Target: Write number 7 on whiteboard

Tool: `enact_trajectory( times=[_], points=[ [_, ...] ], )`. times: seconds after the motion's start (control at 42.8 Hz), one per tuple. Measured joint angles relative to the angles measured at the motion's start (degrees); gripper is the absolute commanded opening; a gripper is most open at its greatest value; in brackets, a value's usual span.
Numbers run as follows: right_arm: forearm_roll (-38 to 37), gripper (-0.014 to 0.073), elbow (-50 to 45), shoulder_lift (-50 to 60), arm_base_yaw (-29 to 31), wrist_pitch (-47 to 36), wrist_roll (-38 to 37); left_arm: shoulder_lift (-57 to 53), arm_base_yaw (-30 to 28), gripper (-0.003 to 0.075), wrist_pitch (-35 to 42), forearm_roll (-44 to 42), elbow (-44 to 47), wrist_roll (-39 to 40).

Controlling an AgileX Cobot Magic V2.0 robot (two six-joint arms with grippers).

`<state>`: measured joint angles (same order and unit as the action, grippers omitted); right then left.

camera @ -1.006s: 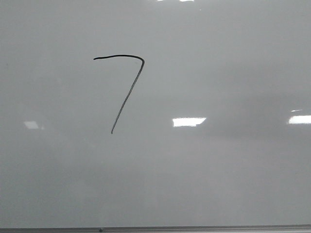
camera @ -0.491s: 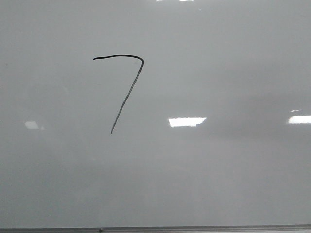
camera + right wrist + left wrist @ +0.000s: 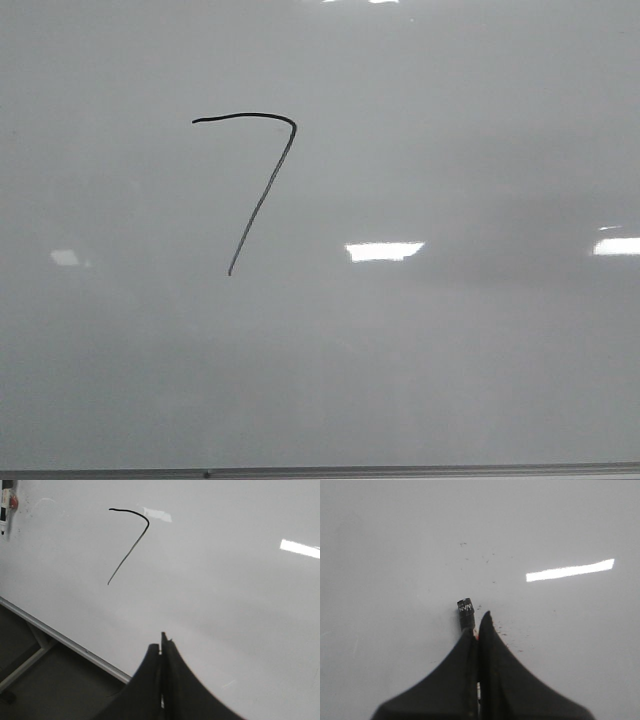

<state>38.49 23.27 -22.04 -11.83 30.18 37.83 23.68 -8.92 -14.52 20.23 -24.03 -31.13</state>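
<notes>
The number 7 (image 3: 262,180) is a thin black marker line on the whiteboard (image 3: 450,350), left of centre in the front view. It also shows in the right wrist view (image 3: 131,540). No gripper shows in the front view. My left gripper (image 3: 477,625) is shut on a black marker (image 3: 465,613), whose end with white lettering sticks out past the fingertips in front of the whiteboard (image 3: 395,555). My right gripper (image 3: 161,644) is shut with nothing seen between its fingers. It is held off the whiteboard (image 3: 240,605), below and to the right of the 7.
The board's thin grey lower frame edge (image 3: 400,470) runs along the bottom and shows in the right wrist view (image 3: 65,641), with a stand leg (image 3: 22,667) and dark floor below. A small holder with markers (image 3: 6,505) sits at the board's far left. Black specks (image 3: 485,560) dot the board.
The bright reflection on the board has stretched slightly to the left. The 7 is unchanged.
</notes>
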Motion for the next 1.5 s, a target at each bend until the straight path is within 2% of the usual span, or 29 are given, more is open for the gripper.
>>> enact_trajectory(
  times=[0.07,0.234,0.304,0.444,0.561,0.702,1.497],
  points=[
    [0.0,-0.0068,0.0,0.0,0.0,0.0,0.0,-0.5,1.0,-0.0020,1.3,-3.6,1.2,3.3],
    [0.0,-0.0068,0.0,0.0,0.0,0.0,0.0,-4.9,7.8,-0.0020,7.4,-17.2,7.1,18.0],
    [0.0,-0.0068,0.0,0.0,0.0,0.0,0.0,-8.7,9.5,-0.0020,9.0,-18.6,10.8,21.6],
    [0.0,-0.0068,0.0,0.0,0.0,0.0,0.0,-17.7,9.5,-0.0020,8.6,-19.0,17.9,26.9],
    [0.0,-0.0068,0.0,0.0,0.0,0.0,0.0,-23.3,8.4,-0.0020,7.0,-18.2,21.7,28.0],
    [0.0,-0.0068,0.0,0.0,0.0,0.0,0.0,-23.9,7.0,-0.0020,6.3,-17.9,24.2,28.3],
    [0.0,-0.0068,0.0,0.0,0.0,0.0,0.0,-23.9,6.7,-0.0020,5.6,-17.9,24.2,28.3]
  ],
)
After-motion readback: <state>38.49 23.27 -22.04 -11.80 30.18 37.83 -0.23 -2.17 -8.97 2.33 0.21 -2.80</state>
